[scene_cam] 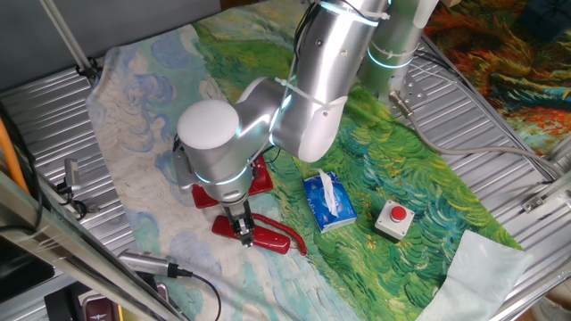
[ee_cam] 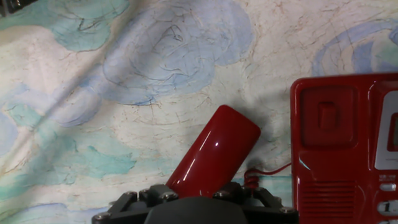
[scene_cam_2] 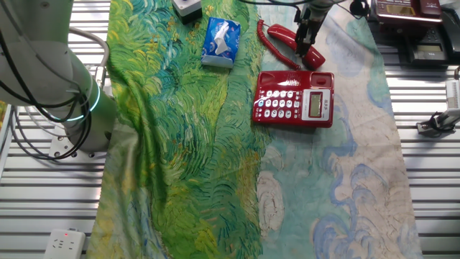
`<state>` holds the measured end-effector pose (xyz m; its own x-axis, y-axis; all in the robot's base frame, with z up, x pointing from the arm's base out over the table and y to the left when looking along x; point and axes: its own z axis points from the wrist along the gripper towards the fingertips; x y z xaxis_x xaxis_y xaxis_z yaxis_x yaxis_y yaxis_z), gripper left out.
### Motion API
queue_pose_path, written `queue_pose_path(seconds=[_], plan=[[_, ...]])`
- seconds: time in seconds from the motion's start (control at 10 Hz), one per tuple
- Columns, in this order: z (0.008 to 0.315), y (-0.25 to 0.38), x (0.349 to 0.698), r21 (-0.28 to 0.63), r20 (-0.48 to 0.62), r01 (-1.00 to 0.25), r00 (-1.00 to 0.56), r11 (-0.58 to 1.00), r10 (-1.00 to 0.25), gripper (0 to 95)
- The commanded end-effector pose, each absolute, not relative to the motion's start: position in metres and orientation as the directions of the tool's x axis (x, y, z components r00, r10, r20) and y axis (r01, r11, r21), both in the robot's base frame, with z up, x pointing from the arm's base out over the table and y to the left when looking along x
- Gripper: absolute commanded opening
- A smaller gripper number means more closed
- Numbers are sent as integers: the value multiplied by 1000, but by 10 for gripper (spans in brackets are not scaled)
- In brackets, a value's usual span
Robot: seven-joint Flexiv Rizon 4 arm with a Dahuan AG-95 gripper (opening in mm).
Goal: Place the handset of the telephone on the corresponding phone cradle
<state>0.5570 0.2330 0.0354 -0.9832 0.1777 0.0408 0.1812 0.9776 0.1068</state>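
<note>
- The gripper is down over the handset, apparently clamped around it.
- Handset lies on the cloth beside the telephone; phone cradle unoccupied.

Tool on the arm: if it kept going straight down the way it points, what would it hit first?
The tool would meet the handset, which appears already between its fingers; under that lies the painted cloth. Contact is unclear.
</note>
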Motion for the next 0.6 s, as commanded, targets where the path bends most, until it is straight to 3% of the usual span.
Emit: queue_pose_path(seconds=[0.1, 0.3, 0.6], plan=[[31, 233, 557, 105, 41, 189, -982, 976, 185, 380], [32, 233, 557, 111, 35, 205, -979, 972, 202, 0], [36, 233, 556, 145, 44, 193, -981, 970, 188, 0]])
